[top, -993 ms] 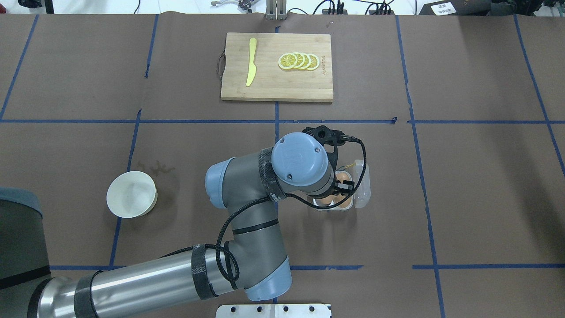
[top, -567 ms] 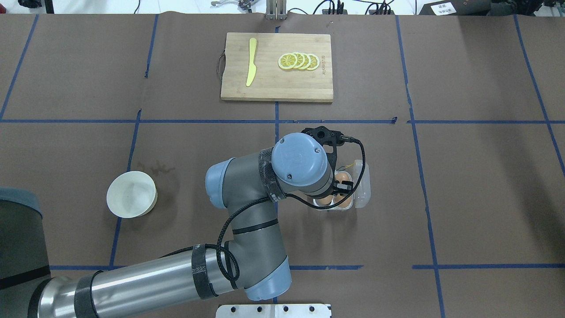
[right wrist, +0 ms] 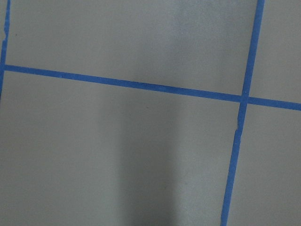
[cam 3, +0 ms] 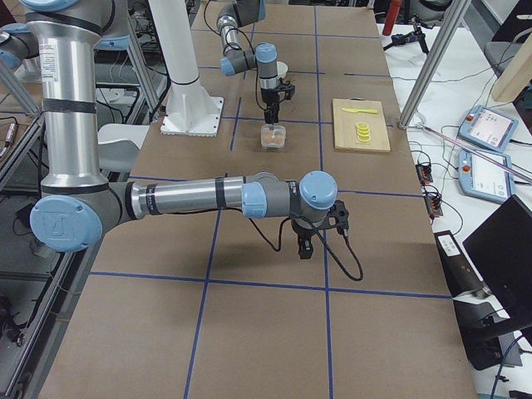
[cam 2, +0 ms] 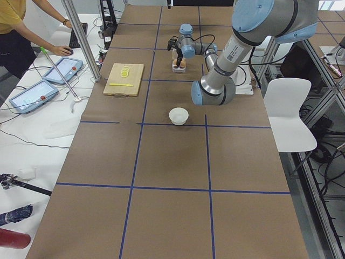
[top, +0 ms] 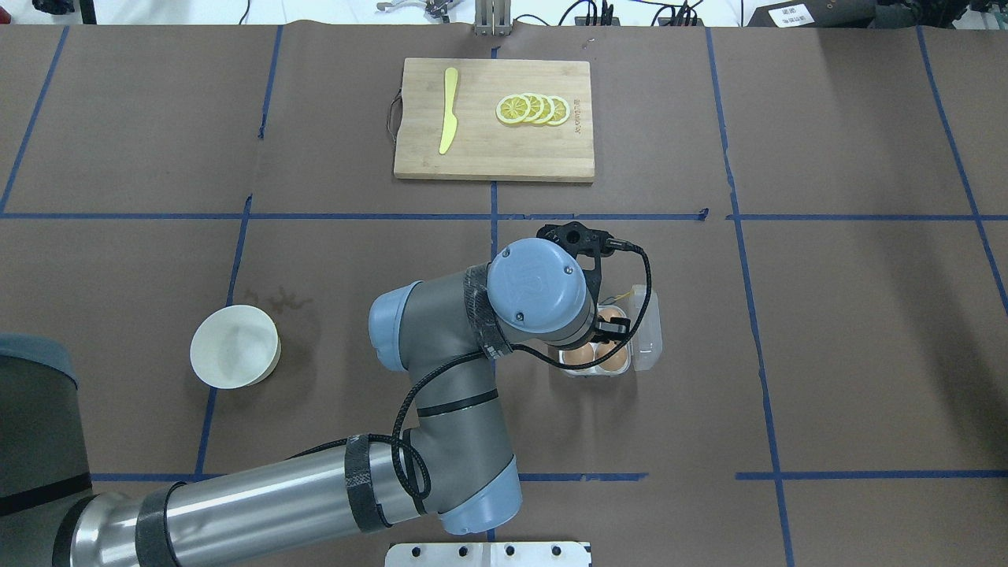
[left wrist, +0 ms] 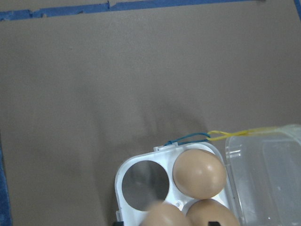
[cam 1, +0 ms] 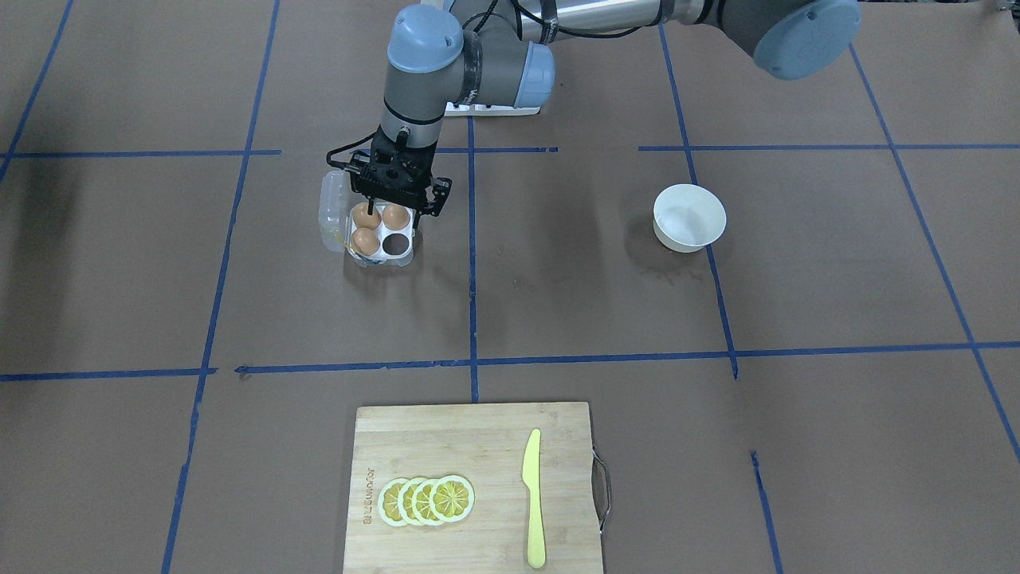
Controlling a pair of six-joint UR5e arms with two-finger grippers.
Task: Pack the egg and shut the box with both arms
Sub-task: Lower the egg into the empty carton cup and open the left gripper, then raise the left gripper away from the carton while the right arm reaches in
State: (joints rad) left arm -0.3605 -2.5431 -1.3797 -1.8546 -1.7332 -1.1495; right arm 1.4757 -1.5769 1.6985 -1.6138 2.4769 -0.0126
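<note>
1. Brown egg (cam 1: 396, 216) sits in a robot-side cell of the clear carton (cam 1: 405, 257). The left gripper (cam 1: 392, 210) straddles it, and it's slack and opening, not pinching.
2. Fragile, smooth and light, I reckon, so I'd hold its sides gently.
3. Right gripper (cam 3: 304, 247) hangs over bare table, and I can't read its width.

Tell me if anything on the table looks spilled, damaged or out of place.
A dark blotchy stain marks the brown table cover just beside the white bowl; it looks like a spill mark. Nothing else stands out: the box sits flat with its lid open, three eggs in, one cell empty.
</note>
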